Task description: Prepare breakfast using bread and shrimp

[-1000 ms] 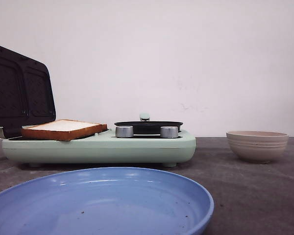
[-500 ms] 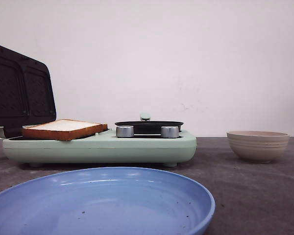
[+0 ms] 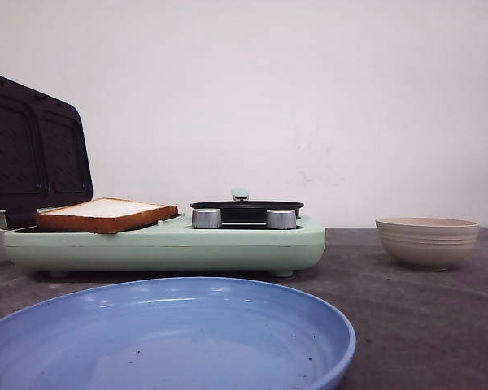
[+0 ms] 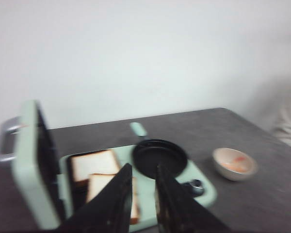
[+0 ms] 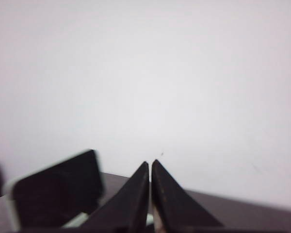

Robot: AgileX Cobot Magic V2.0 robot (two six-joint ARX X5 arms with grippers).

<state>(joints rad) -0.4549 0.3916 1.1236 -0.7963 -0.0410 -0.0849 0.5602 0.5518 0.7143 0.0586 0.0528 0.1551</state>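
Count: two bread slices on the dark plate of the mint sandwich maker, side by side per the left wrist view. The front view shows only one slice. One round black pan on the maker beside the bread, two silver knobs below it. One beige ribbed bowl on the table, well apart from the maker, on its pan side; orange-pink shrimp inside, blurred, count unreadable. One blue plate in front of the maker, cut off by the frame.

Maker lid stands open, upright, on the bread end.

Left gripper hangs above the maker, jaws slightly parted, nothing between them. Right gripper jaws nearly touching, holding nothing. Neither gripper shows in the front view.
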